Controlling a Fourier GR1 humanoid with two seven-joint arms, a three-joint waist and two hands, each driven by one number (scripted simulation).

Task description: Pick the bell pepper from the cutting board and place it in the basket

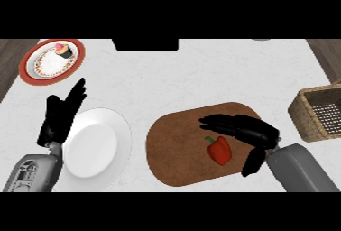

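Step in hand: the reach for the pick, grasp not yet made. The bell pepper (219,150) is seen lying flat on the cutting board (174,149), right of the board's middle, stem toward the top left. The right hand (248,130) is held just above and right of it; its fingers (214,122) are spread straight over the board beyond the pepper, the thumb is hung down at the pepper's right side, nothing is gripped. Contact between hand and pepper cannot be told.

The left hand (61,115) is rested at the left, fingers straight, beside a white plate (93,143). A red-rimmed plate (28,68) with a cupcake (62,49) is set at the top left of the counter (173,76).

The basket (311,113) is placed at the right edge, well apart from the board.

Next, by judgement: the fingers are to be lowered and curled round the pepper against the thumb, then a lift and a carry rightward over the basket's rim are needed.
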